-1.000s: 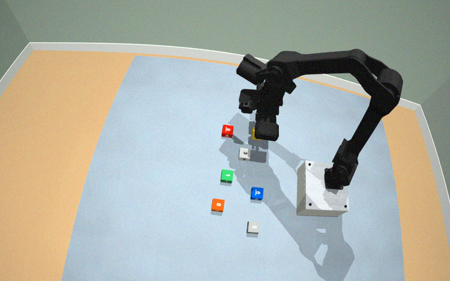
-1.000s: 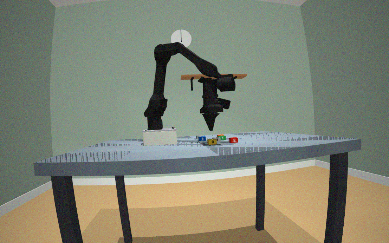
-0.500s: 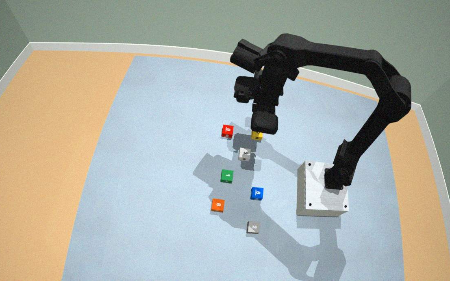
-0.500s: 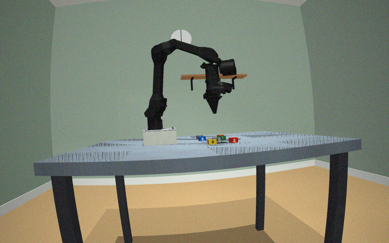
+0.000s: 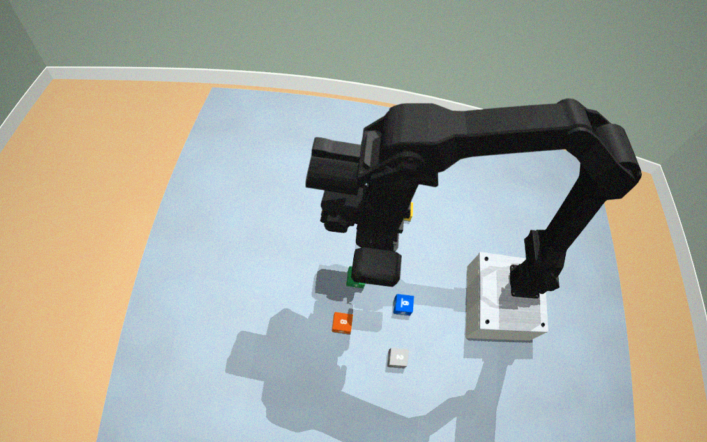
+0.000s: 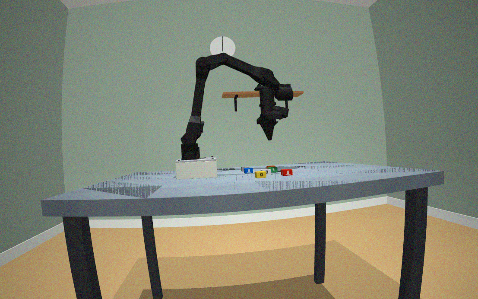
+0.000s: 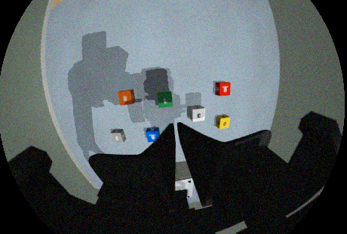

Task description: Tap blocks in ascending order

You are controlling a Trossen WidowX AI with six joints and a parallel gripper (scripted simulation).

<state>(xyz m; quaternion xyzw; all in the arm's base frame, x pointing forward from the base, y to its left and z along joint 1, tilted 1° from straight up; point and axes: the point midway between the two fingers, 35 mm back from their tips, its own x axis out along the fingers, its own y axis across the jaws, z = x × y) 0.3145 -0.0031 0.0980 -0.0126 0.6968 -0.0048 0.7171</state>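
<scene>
My gripper is shut and empty, high above the blocks. In the wrist view its tips appear between the white 3 block and the blue block. The yellow 0 block, white 3 block and red block stand on one side. The orange 8 block and grey 2 block stand on the other. Blue and red bear underlined digits, too small to tell 6 from 9. The arm hides red and white in the top view.
The white base box carries the arm beside the blocks. The arm's shadow crosses the blue-grey table. A wooden shelf is behind the arm in the exterior view.
</scene>
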